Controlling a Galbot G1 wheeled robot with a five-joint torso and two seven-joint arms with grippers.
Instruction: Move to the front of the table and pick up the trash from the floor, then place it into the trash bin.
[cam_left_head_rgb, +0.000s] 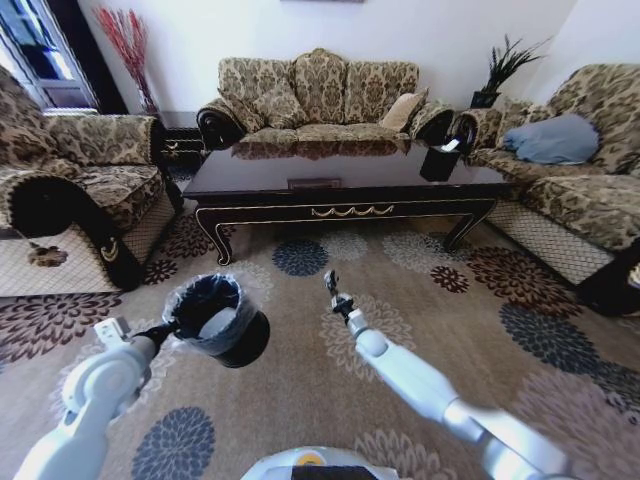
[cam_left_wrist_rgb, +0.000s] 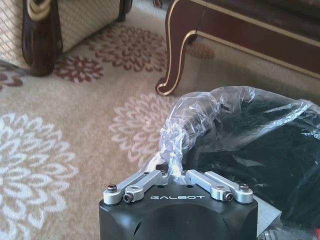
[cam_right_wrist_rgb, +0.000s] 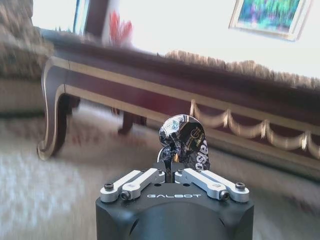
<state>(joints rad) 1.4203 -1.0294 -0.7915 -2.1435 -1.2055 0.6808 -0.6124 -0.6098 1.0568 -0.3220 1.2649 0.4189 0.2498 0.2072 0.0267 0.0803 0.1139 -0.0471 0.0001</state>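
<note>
Carpet with flower medallions covers the floor before the robot, and the table stands across it at 12 o'clock, its glossy dark top reflecting the sofa behind. Gold trim and a swag ornament run along the table's front rail, and curved legs meet the carpet at both ends.

The left gripper sits at about 10 o'clock in the head view, raised above the carpet, clamped on the rim of the trash bin. The bin hangs tilted, its mouth turned up toward the head camera, with the thin plastic liner bunched around the rim. In the left wrist view the jaws are pinched narrow on a crumpled fold of that liner, and the bin's black interior lies just beyond them; 1 curved table leg stands on the carpet farther off.

The right gripper reaches forward at about 12 o'clock, just right of the bin and apart from it, pointing toward the table. In the right wrist view its jaws are drawn close on a small crumpled dark wrapper with shiny creases and white lettering, held upright above the fingertips, with the table's front rail behind it.
</note>
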